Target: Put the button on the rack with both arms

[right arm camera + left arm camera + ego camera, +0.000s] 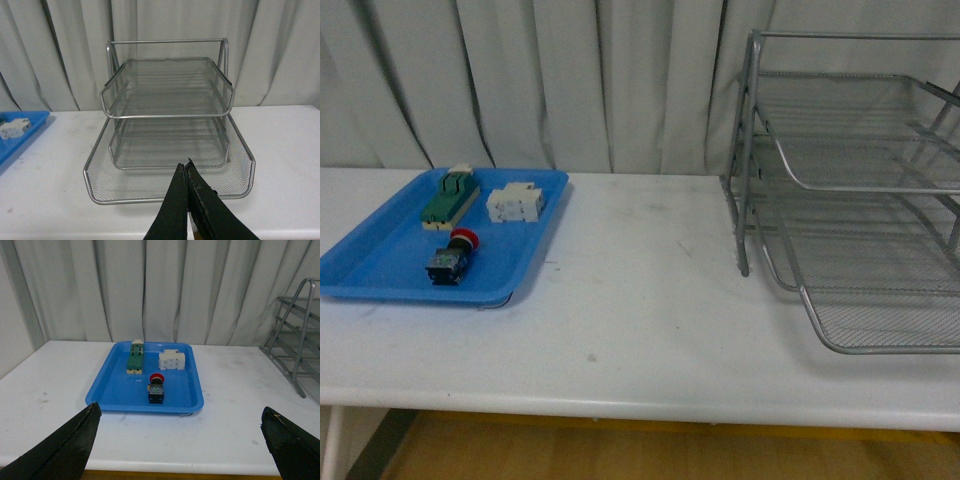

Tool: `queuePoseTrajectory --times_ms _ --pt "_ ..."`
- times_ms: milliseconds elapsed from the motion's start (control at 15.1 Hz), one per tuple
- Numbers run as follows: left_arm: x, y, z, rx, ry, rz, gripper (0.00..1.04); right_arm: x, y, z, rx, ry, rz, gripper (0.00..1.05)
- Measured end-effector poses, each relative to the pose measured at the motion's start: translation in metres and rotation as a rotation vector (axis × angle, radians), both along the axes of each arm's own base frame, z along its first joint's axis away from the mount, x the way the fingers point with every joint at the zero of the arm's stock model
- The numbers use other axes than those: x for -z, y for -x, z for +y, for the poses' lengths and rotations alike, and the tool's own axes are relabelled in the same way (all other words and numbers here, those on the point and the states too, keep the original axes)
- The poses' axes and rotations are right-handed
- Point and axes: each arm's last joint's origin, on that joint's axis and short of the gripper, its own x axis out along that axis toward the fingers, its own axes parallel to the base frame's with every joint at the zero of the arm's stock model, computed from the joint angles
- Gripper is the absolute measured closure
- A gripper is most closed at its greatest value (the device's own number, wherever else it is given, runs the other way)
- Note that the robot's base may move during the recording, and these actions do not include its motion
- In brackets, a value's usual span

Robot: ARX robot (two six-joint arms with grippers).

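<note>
**Nearest the cameras.** In the left wrist view we are seeing the left hand (180, 411) standing wide. Its two dark fingers (65, 450) are sitting far apart at the lower corners, with nothing between them. In the right wrist view the right hand (186, 167) is standing narrow. Its fingers (172, 210) are pressing together at the tips and gripping nothing that we are able to see. Neither arm is showing in the front view.

**Middle ground.** We are looking across a white desk (640, 330), with a strip of wooden floor (620, 455) showing beneath its near edge. A flat blue tray (380, 270) is lying on the left part of the desk. The button (451, 257) is lying in the near part of this tray, its dark body toward us and its red cap toward the far side. Farther back in the same tray, a green-and-cream switch (450, 198) is lying on the left and a white block (515, 203) is sitting to its right. The three parts are lying near one another, with blue showing between them.

**Far side.** The rack (840, 160) is standing upright on the right part of the desk, well apart from the tray and the button. Its three wire-mesh tiers are stacking one above another, the lowest reaching farthest forward. Behind everything, a pale pleated curtain (570, 80) is hanging along the back edge of the desk.
</note>
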Motion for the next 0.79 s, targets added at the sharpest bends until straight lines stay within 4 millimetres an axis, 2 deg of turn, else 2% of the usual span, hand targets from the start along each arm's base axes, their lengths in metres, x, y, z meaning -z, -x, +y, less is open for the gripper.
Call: queuePoseTrajectory --times_ms 198,265,529,794 --pt "0.000 0.000 0.000 0.000 0.000 0.000 0.07 0.001 0.003 0.000 0.000 0.000 0.002 1.03" --pt "0.000 0.000 0.000 -0.001 0.000 0.000 0.07 0.003 0.014 0.000 0.001 0.000 0.007 1.03" --pt "0.000 0.000 0.000 0.000 0.000 0.000 0.07 0.004 0.014 0.000 0.003 0.000 0.010 1.03" --pt "0.000 0.000 0.000 0.000 0.000 0.000 0.07 0.004 0.014 0.000 0.003 0.001 0.009 0.55"
